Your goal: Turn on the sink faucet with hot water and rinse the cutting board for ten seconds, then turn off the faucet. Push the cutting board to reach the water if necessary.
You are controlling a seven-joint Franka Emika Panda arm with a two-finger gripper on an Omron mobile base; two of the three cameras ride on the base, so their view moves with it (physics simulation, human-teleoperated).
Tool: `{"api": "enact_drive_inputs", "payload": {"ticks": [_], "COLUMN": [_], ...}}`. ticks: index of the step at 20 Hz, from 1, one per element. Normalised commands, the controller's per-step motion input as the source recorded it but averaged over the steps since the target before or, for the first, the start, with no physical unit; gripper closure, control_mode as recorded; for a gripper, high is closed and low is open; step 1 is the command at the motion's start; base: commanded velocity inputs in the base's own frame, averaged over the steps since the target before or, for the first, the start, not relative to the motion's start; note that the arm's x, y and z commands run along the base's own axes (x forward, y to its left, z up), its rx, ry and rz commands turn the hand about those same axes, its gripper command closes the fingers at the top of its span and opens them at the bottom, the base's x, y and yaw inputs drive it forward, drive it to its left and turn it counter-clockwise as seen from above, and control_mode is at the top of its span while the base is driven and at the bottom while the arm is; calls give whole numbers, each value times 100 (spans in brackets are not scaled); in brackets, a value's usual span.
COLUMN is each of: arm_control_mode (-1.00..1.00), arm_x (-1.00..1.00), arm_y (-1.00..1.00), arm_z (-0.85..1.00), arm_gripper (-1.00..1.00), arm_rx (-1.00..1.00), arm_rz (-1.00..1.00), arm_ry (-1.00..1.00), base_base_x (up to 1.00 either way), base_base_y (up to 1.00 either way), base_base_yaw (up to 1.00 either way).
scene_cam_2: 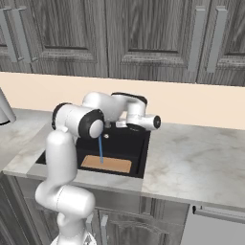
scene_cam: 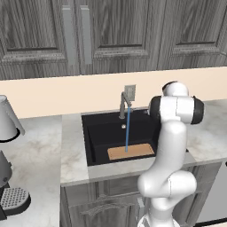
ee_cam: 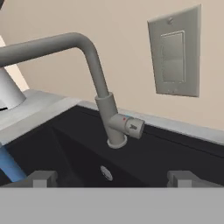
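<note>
Marble counter (scene_cam: 71,146) with black sink (scene_cam: 99,133): cutting board (scene_cam: 131,151) on the basin floor at the front, water (scene_cam: 127,128) striking it (faucet (ee_cam: 103,96) running). Gripper (ee_cam: 111,178) spread wide, ungrasping, just before the faucet.

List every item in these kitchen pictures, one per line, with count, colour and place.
matte black rectangular sink: one, black, set in the counter
grey metal faucet: one, grey, at the sink's back rim
thin blue water stream: one, blue, falling from the spout onto the board
flat tan wooden cutting board: one, tan, on the basin floor
pale marble counter: one, pale, around the sink
grey wall plate: one, grey, behind the faucet
grey kettle: one, grey, far left
wooden cabinets: several, dark grey, above
gripper: one, open, facing the faucet
</note>
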Motion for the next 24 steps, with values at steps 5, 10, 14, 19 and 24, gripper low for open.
{"api": "enact_drive_inputs", "payload": {"ticks": [5,10,14,19,24], "arm_control_mode": [-100,-100,-100,-100,-100], "arm_x": [13,31,5,0,5], "arm_y": [0,0,0,8,17], "arm_z": [0,0,0,0,-1], "arm_gripper": [-100,-100,-100,-100,-100], "arm_rx": [0,0,0,-1,-1], "arm_rz": [2,0,1,0,0], "arm_ry": [0,0,0,0,0], "base_base_x": [0,0,0,0,0], "base_base_y": [0,0,0,0,0], "base_base_yaw": [0,0,0,0,0]}}
